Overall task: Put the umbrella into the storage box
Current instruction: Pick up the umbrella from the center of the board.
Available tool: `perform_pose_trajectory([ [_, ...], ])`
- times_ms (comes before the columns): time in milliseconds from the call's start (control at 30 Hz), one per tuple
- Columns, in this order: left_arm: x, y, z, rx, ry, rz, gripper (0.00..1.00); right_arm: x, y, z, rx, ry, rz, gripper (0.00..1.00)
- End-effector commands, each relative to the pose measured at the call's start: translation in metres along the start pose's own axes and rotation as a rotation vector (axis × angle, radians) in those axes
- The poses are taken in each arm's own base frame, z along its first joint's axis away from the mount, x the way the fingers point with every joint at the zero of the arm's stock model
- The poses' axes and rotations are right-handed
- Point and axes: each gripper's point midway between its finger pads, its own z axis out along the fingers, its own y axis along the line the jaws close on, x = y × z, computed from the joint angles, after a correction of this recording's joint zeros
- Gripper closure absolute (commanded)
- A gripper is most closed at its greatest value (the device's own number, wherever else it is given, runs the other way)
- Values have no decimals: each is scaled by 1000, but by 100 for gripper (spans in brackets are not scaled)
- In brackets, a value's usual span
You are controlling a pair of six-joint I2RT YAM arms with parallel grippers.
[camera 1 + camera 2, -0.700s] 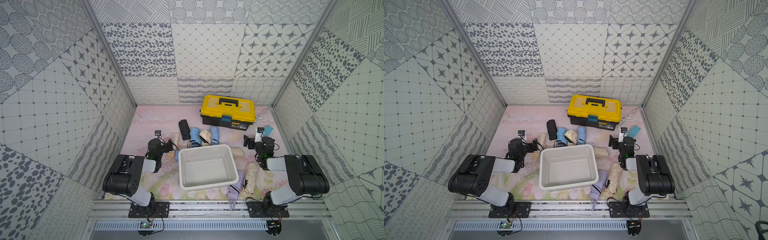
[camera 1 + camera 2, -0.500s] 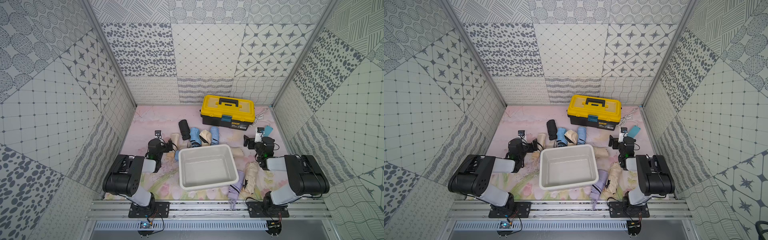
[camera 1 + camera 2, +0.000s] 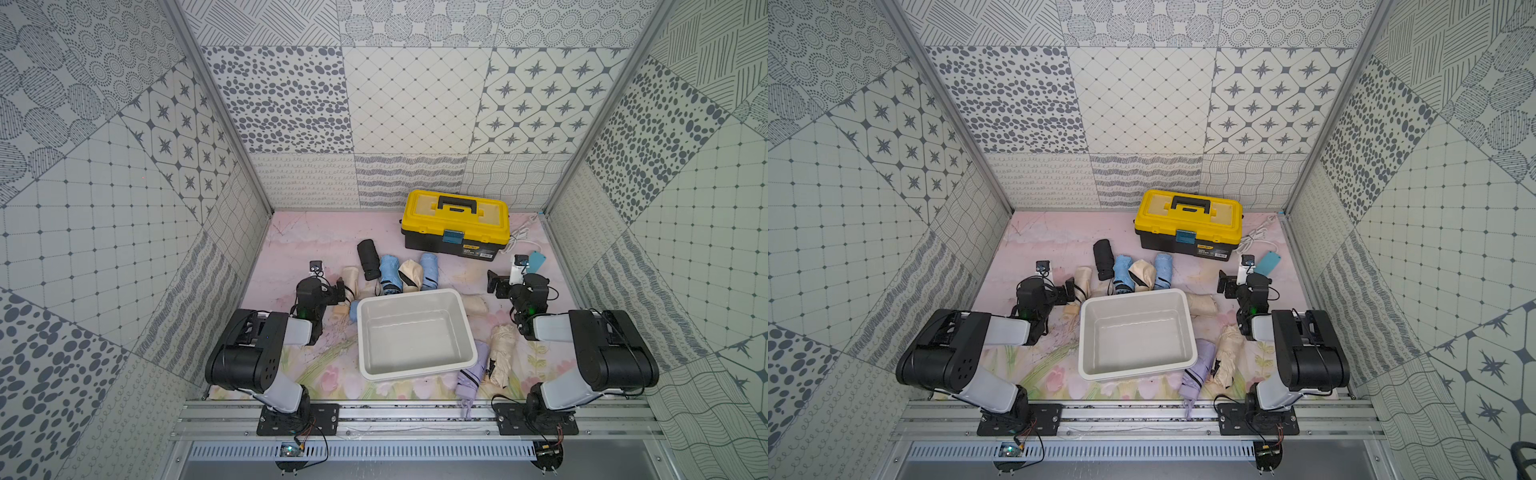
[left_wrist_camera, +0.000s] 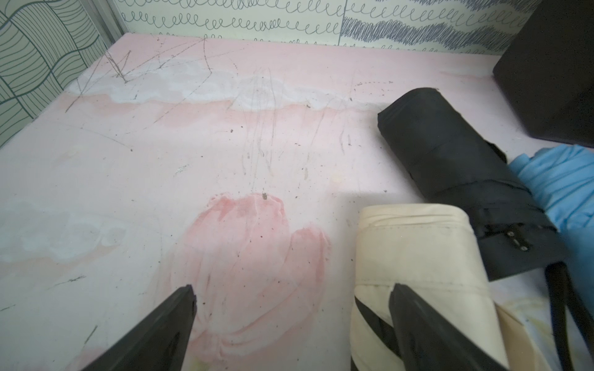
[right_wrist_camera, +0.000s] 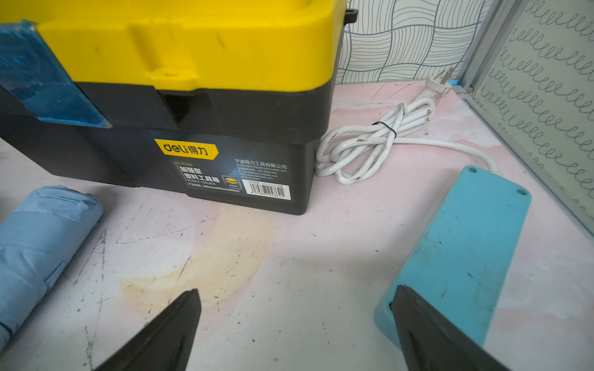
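The box point(image 3: 409, 296) sat in the middle. At its 10 o'clock the left gripper point(image 4: 291, 289) stood spread wide, gripping nothing, with a cream umbrella point(image 4: 414, 244) lying just beside one finger, on the box side. At the box's 2 o'clock the right gripper point(image 5: 295, 290) gaped just as wide, bare, pointed at the toolbox point(image 5: 225, 106). A blue umbrella point(image 3: 429, 271) lay at its 9 o'clock.

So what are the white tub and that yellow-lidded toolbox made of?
The storage box looks like glossy white moulded plastic: smooth walls, rolled rim, soft reflections. The toolbox seems hard plastic too, matte yellow lid over black body, with moulded ridges.
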Motion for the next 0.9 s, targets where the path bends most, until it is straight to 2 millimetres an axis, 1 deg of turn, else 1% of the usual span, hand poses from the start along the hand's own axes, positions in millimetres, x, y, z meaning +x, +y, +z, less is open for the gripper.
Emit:
perform_pose_trajectory([
  [0, -12, -1, 1, 18, -41, -4, 1, -14, 2, 2, -5, -41, -12, 1],
  [100, -12, -1, 0, 18, -42, -4, 1, -15, 2, 0, -7, -51, -13, 1],
  [167, -17, 1, -4, 7, -59, -10, 1, -23, 3, -9, -6, -84, -12, 1],
  [300, -43, 6, -33, -13, -102, -43, 1, -52, -9, -36, 72, -111, 29, 1],
  [367, -56, 8, -45, -21, -101, -48, 1, -66, -10, -50, 78, -110, 84, 1],
  [433, -69, 12, -53, -44, -107, -57, 1, -71, -12, -65, 95, -102, 173, 1],
  [533, -93, 21, -63, -90, -126, -154, 1, -69, -23, -83, 159, -89, 357, 1],
  [567, -101, 22, -66, -95, -133, -185, 1, -67, -23, -87, 160, -79, 400, 1],
  [600, -110, 23, -68, -101, -133, -219, 1, -66, -19, -93, 138, -64, 425, 1],
  [633, -114, 25, -69, -117, -118, -247, 1, -65, -15, -99, 119, -43, 456, 1],
  [667, -117, 27, -70, -130, -100, -264, 1, -62, -14, -104, 121, -15, 497, 1],
  [767, -115, 28, -71, -159, 12, -288, 1, -49, -10, -127, 155, 131, 605, 3],
  [867, -114, 17, -80, -104, 101, -287, 1, -42, -2, -154, 179, 263, 643, 6],
])
